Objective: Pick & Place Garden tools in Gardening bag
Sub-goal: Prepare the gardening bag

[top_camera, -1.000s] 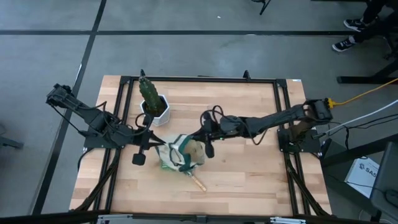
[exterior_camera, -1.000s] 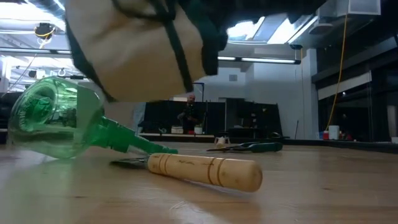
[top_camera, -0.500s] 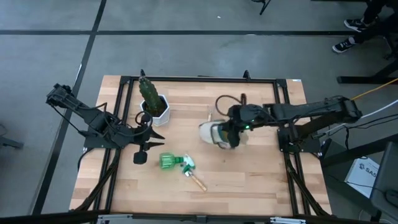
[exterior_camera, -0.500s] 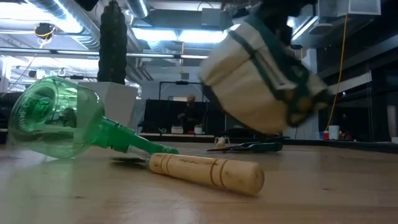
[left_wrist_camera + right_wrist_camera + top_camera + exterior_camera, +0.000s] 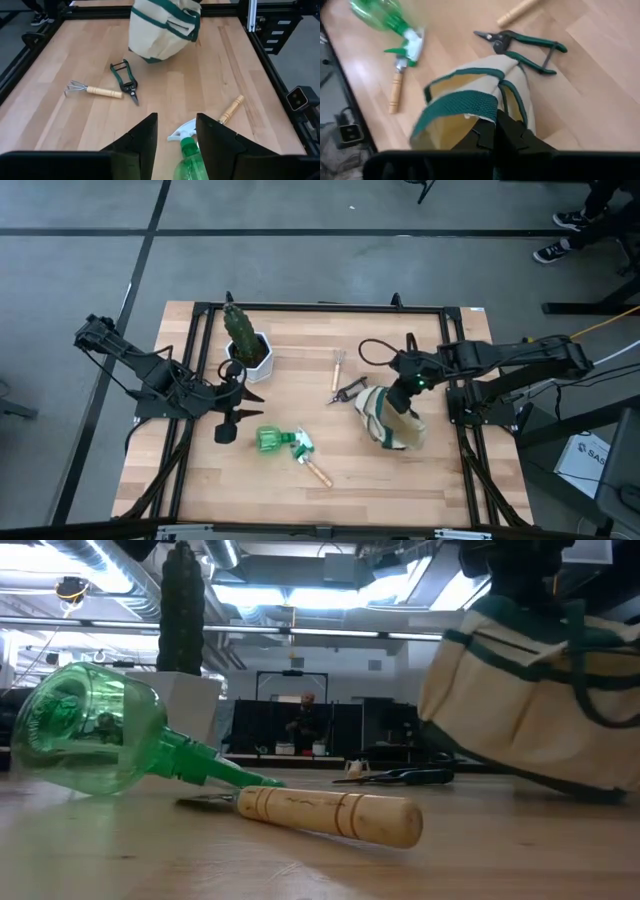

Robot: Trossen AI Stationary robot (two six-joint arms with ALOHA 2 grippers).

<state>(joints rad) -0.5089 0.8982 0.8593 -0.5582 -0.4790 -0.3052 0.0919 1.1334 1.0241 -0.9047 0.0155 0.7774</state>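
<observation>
The gardening bag [image 5: 389,420] sits right of centre on the bench [image 5: 420,480], its strap pinched by the right pincer [image 5: 404,393]. Shears [image 5: 347,390] and rake [image 5: 338,366] lie just beside; spray bottle [image 5: 274,440] and trowel [image 5: 316,471] farther off. The left pincer [image 5: 226,423] hovers, released, near the potted cactus [image 5: 243,340].

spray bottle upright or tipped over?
Tipped over. The spray bottle lies on its side on the table, nozzle toward the trowel, apart from the bag.

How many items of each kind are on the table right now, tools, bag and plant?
Spray bottle: 1
Wooden-handled trowel: 1
Pruning shears: 1
Hand rake: 1
Gardening bag, held by the right gripper: 1
Potted cactus: 1
Total: 6
</observation>
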